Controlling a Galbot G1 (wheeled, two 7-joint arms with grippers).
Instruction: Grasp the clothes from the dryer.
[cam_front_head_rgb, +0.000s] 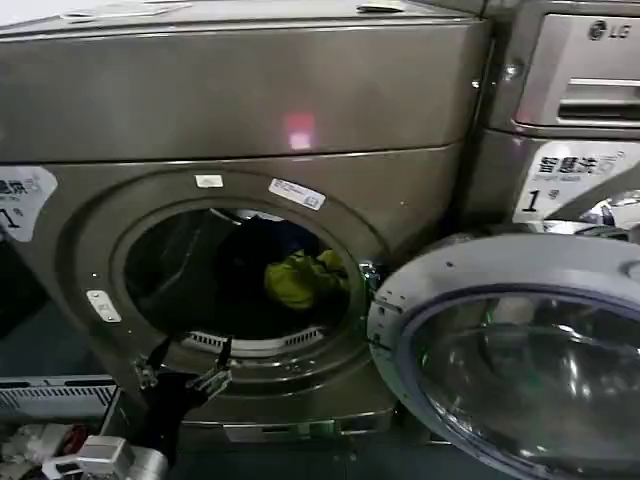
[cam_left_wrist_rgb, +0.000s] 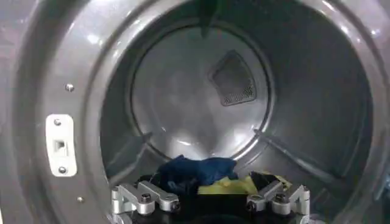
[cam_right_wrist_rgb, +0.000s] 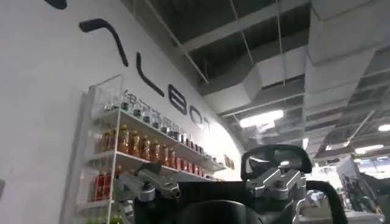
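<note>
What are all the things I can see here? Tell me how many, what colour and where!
dryer: one, bronze-grey, straight ahead, its round opening uncovered.
dryer door: one, silver rim with glass, swung open to the right.
clothes: two, a dark navy one behind and a lime yellow-green one in front, inside the drum.
LG machine: one, bronze-grey, to the right of the dryer.
basket: one, grey, low on the left with white and red laundry in it.
bottle shelves: one rack, clear with red and orange bottles, on a white wall in the right wrist view.
left pincer: one, black and silver, open, just below the drum's front lip.
right pincer: one, black and silver, open, pointing up toward the ceiling.
</note>
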